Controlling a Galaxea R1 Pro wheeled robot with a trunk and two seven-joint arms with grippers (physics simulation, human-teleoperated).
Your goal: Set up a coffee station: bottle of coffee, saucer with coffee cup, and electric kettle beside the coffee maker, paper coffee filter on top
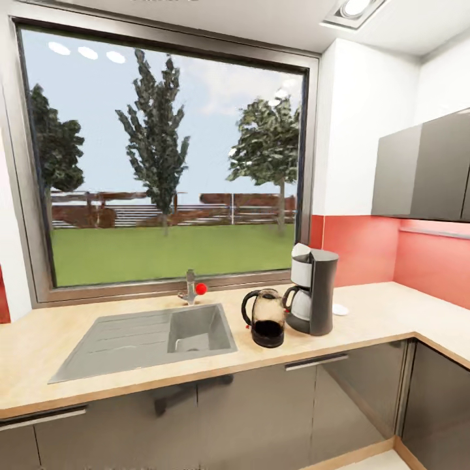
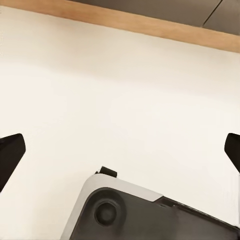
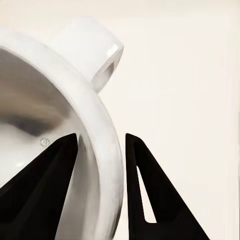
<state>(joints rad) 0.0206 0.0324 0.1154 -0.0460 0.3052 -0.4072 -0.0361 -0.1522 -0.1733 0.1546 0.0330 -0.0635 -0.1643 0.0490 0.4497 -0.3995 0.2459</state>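
Note:
The dark grey coffee maker [image 1: 314, 292] stands on the kitchen countertop [image 1: 385, 313], right of the sink. A white paper coffee filter [image 1: 301, 250] sits on its top. The glass electric kettle [image 1: 266, 318] stands close at its left. The white saucer [image 1: 340, 309] lies just behind it at the right. In the right wrist view my right gripper [image 3: 101, 139] is shut on the rim of the white coffee cup [image 3: 45, 100], one finger inside and one outside, with the handle [image 3: 95, 47] beyond. My left gripper [image 2: 122, 142] is open and holds nothing. The bottle of coffee is out of view.
A grey steel sink [image 1: 150, 339] with a tap [image 1: 190, 287] is set in the worktop under a big window. Grey wall cabinets [image 1: 424, 173] hang at the right, where the counter turns a corner. The left wrist view looks down at pale floor and my base [image 2: 130, 215].

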